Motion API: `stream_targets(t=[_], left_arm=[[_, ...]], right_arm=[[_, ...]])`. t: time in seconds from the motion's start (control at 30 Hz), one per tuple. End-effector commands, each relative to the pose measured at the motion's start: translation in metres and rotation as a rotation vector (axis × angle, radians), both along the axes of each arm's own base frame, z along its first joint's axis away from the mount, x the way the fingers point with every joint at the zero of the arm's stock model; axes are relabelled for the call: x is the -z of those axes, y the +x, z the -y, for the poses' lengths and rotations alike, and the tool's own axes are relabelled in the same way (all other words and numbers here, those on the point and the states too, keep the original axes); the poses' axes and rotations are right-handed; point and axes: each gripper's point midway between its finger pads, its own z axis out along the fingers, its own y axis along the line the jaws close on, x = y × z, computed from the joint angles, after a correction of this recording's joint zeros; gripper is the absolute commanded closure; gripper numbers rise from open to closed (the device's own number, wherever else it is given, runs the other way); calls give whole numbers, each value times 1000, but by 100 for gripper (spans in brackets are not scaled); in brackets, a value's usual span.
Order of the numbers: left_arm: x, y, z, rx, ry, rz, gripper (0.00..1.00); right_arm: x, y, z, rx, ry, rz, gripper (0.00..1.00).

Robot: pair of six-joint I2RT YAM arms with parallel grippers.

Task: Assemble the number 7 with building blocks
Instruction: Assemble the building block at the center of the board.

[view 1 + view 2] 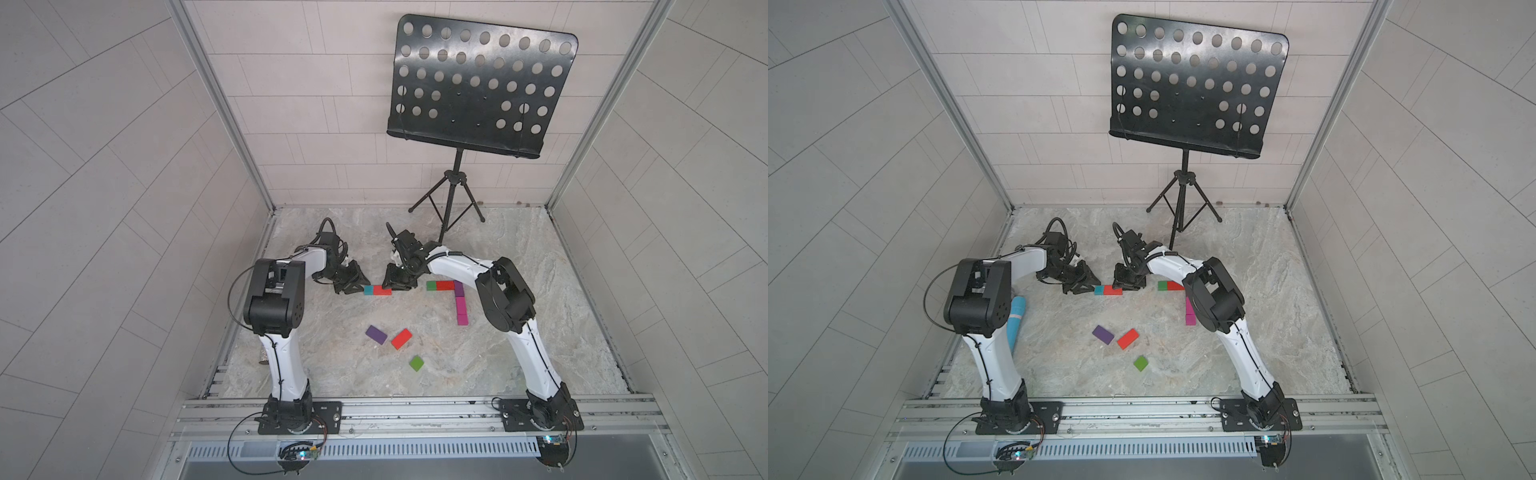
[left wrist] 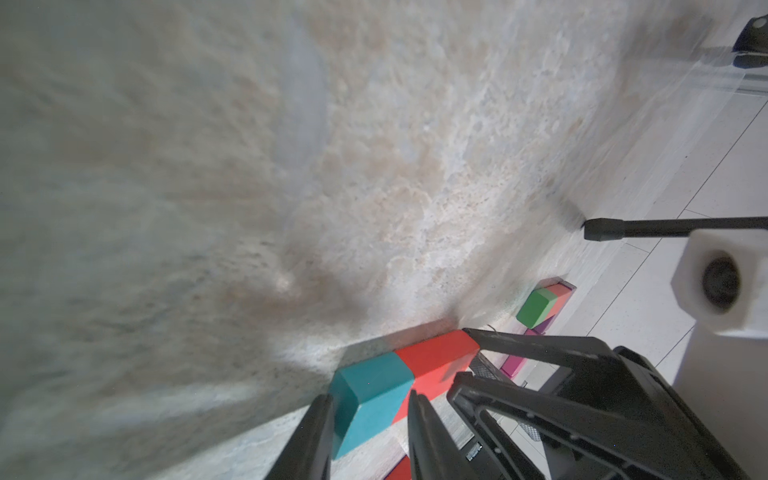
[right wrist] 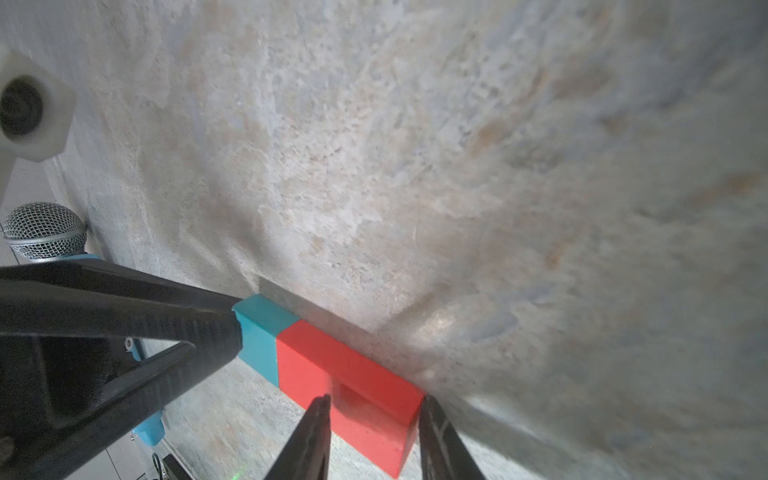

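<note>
Number 7 (image 1: 459,291) seems to want a longer bar. Your left claw (image 1: 358,289) rests against the teal block (image 2: 370,382) and your right claw (image 3: 374,400) the red block (image 3: 345,361); slide both across together.

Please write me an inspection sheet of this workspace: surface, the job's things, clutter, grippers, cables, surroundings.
Surface: marbled table; no spill seen.
Job's things: number 7 laid flat, a green, red and purple bar with a purple and magenta stem; teal block and red block end to end; loose purple block, loose red block and loose green block lie apart.
Clutter: microphone lying beside the left arm.
Grippers: left gripper partly open against teal block; right gripper partly open against red block.
Cables: black cables loop along both arms, clear of the blocks.
Surroundings: music stand at the back; tiled walls.
</note>
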Motion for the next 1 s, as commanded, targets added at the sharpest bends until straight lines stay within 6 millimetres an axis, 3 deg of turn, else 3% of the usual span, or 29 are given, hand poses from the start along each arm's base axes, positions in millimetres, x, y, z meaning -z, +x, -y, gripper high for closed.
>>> stream_targets(t=[0.0, 0.4, 0.7, 0.83, 0.97], left_arm=[[1, -4, 4, 7, -2, -1, 65], [-5, -3, 0, 0, 16, 9, 59], [-30, 4, -22, -24, 72, 61, 38], [-49, 8, -43, -72, 81, 106, 26], [-61, 3, -70, -114, 105, 126, 15]], right_arm=[[5, -3, -4, -12, -7, -10, 61], [-3, 1, -1, -4, -21, 13, 50], [-43, 7, 8, -6, -43, 140, 39], [-70, -6, 13, -63, -72, 233, 34], [-78, -43, 13, -228, -164, 306, 33]])
